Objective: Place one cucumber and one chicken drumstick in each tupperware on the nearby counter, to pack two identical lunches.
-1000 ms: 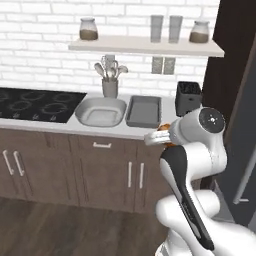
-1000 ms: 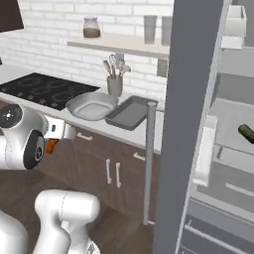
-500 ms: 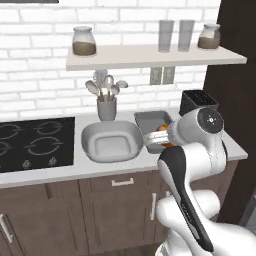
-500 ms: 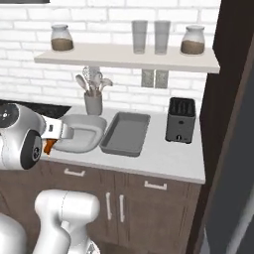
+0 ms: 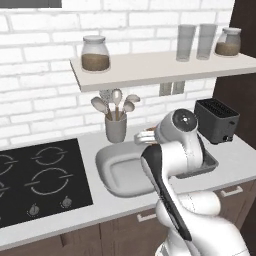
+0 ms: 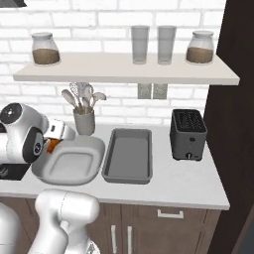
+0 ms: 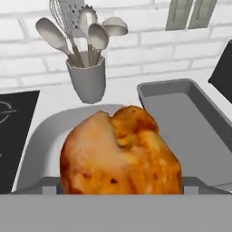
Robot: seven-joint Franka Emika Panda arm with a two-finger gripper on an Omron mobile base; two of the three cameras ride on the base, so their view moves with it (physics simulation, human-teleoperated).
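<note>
Chicken drumstick (image 7: 120,152), bright orange and glossy, sits close before the hand camera, its bulbous end swelling up between the fingertips, so the jaws stand wide and clamped on it. Behind it lie the pale rounded basin (image 7: 50,131) and, to its right, the darker grey tray (image 7: 190,118), both on the off-white counter (image 7: 127,93). A grey utensil cup (image 7: 88,81) with spoons and a whisk stands at the brick wall.

From the left base camera, the arm's head hangs over the basin (image 5: 117,172), hiding most of the tray; the black toaster (image 5: 216,120) stands at the right, the hob (image 5: 37,182) at the left.

From the right base camera, the gripper (image 6: 53,144) holds a sliver of orange just above the basin's (image 6: 74,166) left rim, with the tray (image 6: 129,155) just beside it, apparently bare inside.
</note>
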